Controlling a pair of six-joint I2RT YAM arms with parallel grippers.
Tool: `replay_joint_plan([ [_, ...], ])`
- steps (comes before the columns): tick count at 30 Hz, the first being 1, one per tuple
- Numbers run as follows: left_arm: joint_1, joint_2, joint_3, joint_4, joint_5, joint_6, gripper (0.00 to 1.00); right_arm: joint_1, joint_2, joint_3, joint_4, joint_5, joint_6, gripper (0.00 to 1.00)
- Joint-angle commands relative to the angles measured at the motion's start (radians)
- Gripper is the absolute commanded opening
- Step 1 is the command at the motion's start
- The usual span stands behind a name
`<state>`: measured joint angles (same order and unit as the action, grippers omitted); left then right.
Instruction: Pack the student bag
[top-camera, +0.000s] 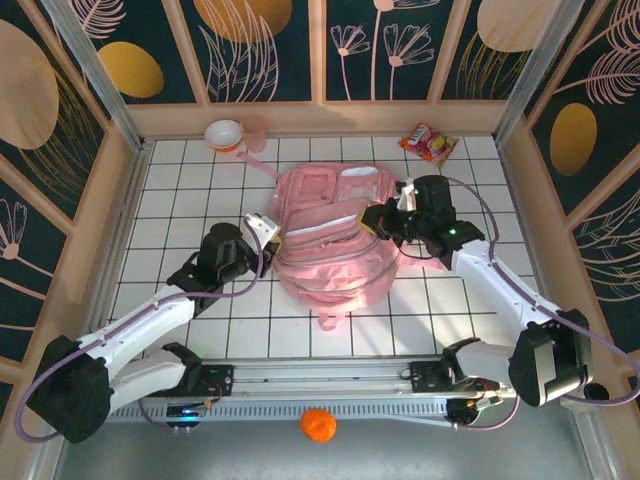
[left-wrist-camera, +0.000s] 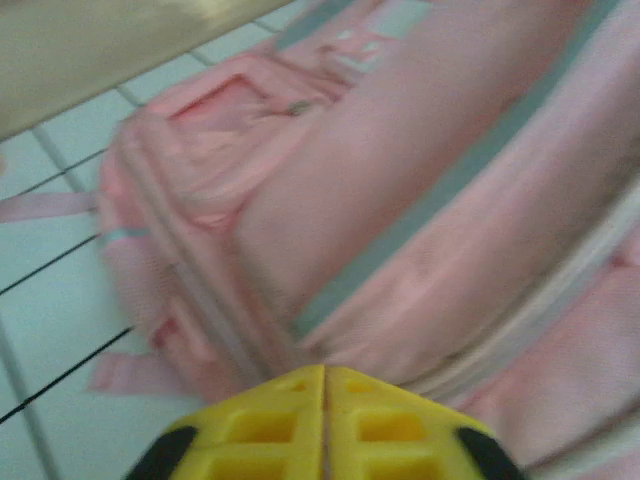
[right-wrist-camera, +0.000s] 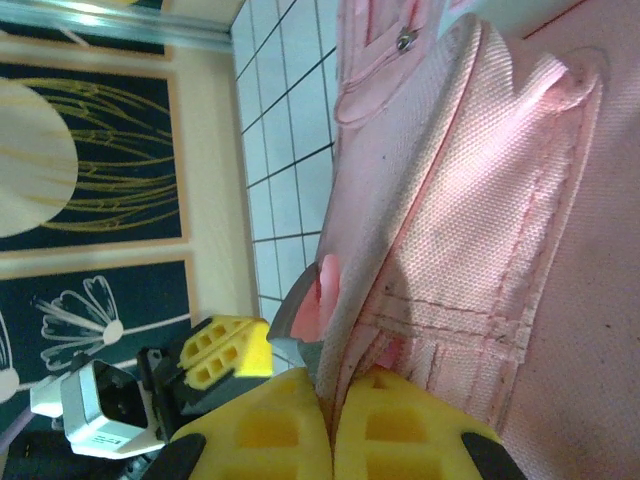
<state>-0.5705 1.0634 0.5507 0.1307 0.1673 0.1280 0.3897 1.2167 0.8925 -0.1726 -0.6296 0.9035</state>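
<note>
The student bag (top-camera: 330, 250), a big soft pink backpack, lies flat in the middle of the white tiled table. My right gripper (top-camera: 375, 222) is at its right upper side, shut on a raised edge of the bag's pink fabric (right-wrist-camera: 400, 260), which runs down between the yellow fingers of that gripper (right-wrist-camera: 330, 385). My left gripper (top-camera: 270, 235) is at the bag's left side, just off the fabric. In the left wrist view the yellow fingertips of this gripper (left-wrist-camera: 324, 375) meet with nothing between them, and the bag (left-wrist-camera: 400, 200) lies blurred right in front. The same gripper (right-wrist-camera: 228, 348) shows beyond the held edge.
A pink cup with a handle (top-camera: 225, 135) stands at the back left by the wall. A red snack packet (top-camera: 428, 143) lies at the back right. An orange ball (top-camera: 318, 424) rests below the front rail. Patterned walls close in three sides.
</note>
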Motion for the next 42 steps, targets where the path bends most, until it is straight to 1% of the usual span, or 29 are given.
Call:
replay_joint_plan([
  [1,-0.004,0.005,0.046,0.043,0.242,0.084,0.36,0.006,-0.009,0.071,0.135,-0.096,-0.03,0.0],
  [2,-0.008,0.012,0.059,0.046,0.256,0.096,0.43,0.008,-0.008,0.071,0.142,-0.092,-0.027,0.0],
  [3,-0.017,0.022,0.079,0.043,0.247,0.098,0.47,0.013,-0.006,0.07,0.15,-0.083,-0.02,0.0],
  [4,-0.032,0.037,0.102,0.036,0.23,0.081,0.48,0.016,-0.008,0.069,0.16,-0.074,-0.014,0.0],
  [6,-0.07,0.065,0.139,0.015,0.235,0.062,0.49,0.02,-0.012,0.065,0.174,-0.057,-0.001,0.0],
  [8,-0.124,0.08,0.139,0.017,0.223,0.056,0.48,0.024,-0.015,0.058,0.192,-0.047,0.012,0.0],
  [9,-0.14,0.086,0.124,0.037,0.213,0.033,0.48,0.025,-0.014,0.055,0.197,-0.047,0.015,0.0],
  [12,-0.145,0.106,0.08,0.105,0.2,-0.066,0.48,0.028,-0.016,0.05,0.2,-0.047,0.017,0.0],
  [15,-0.149,0.116,0.063,0.128,0.159,-0.134,0.47,0.028,-0.02,0.055,0.201,-0.045,0.023,0.0],
  [17,-0.148,0.123,0.057,0.129,0.134,-0.168,0.47,0.032,-0.022,0.055,0.211,-0.043,0.033,0.0],
  [21,-0.148,0.153,0.045,0.188,0.097,-0.217,0.5,0.046,-0.017,0.043,0.239,-0.056,0.057,0.0],
  [23,-0.15,0.177,0.051,0.231,0.111,-0.234,0.52,0.052,-0.017,0.039,0.241,-0.056,0.06,0.0],
  [25,-0.148,0.204,0.06,0.291,0.172,-0.251,0.52,0.055,-0.021,0.03,0.246,-0.053,0.068,0.0],
  [26,-0.149,0.212,0.06,0.324,0.204,-0.26,0.51,0.055,-0.023,0.024,0.25,-0.052,0.072,0.0],
  [28,-0.15,0.225,0.054,0.398,0.289,-0.265,0.43,0.058,-0.026,0.017,0.259,-0.048,0.08,0.0],
  [32,-0.152,0.233,0.047,0.449,0.339,-0.272,0.3,0.064,-0.028,0.009,0.263,-0.04,0.089,0.0],
  [35,-0.152,0.234,0.041,0.451,0.315,-0.272,0.16,0.066,-0.029,0.01,0.259,-0.036,0.089,0.0],
  [36,-0.153,0.233,0.036,0.454,0.299,-0.277,0.13,0.067,-0.031,0.01,0.256,-0.035,0.089,0.0],
  [38,-0.153,0.228,0.029,0.436,0.228,-0.286,0.06,0.067,-0.032,0.015,0.243,-0.031,0.082,0.0],
  [40,-0.151,0.22,0.023,0.396,0.132,-0.291,0.0,0.065,-0.034,0.018,0.229,-0.027,0.077,0.0],
  [42,-0.151,0.205,0.01,0.375,0.076,-0.289,0.0,0.065,-0.037,0.019,0.223,-0.027,0.074,0.0],
])
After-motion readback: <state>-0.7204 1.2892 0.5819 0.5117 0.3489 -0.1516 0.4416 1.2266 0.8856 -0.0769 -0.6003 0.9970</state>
